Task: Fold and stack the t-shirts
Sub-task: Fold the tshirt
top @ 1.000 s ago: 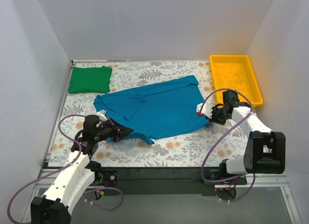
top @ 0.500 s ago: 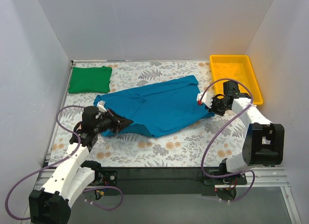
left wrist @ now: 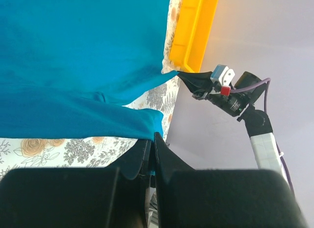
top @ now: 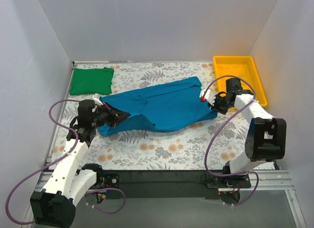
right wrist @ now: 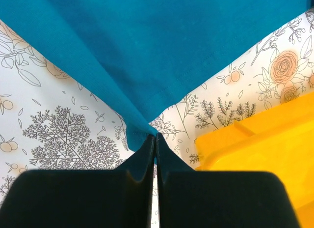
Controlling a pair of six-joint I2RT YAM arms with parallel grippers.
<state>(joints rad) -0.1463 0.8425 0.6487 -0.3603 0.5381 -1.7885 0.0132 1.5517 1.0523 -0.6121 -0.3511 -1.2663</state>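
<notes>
The teal-blue t-shirt (top: 162,106) lies spread across the middle of the floral table, stretched between both grippers. My left gripper (top: 117,116) is shut on its near left edge, and the pinched fabric shows in the left wrist view (left wrist: 73,66). My right gripper (top: 212,106) is shut on its right corner, seen in the right wrist view (right wrist: 147,46) just left of the tray. The bright green t-shirt (top: 91,80) lies folded at the back left corner, apart from both grippers.
A yellow plastic tray (top: 240,79) stands at the back right, close behind my right gripper; it also shows in the right wrist view (right wrist: 265,154). White walls enclose the table on three sides. Purple cables loop beside both arms.
Both grippers have moved toward the back of the table, carrying the near edge of the teal-blue t-shirt with them. The shirt's near part is now folded over and the cloth is narrower.
</notes>
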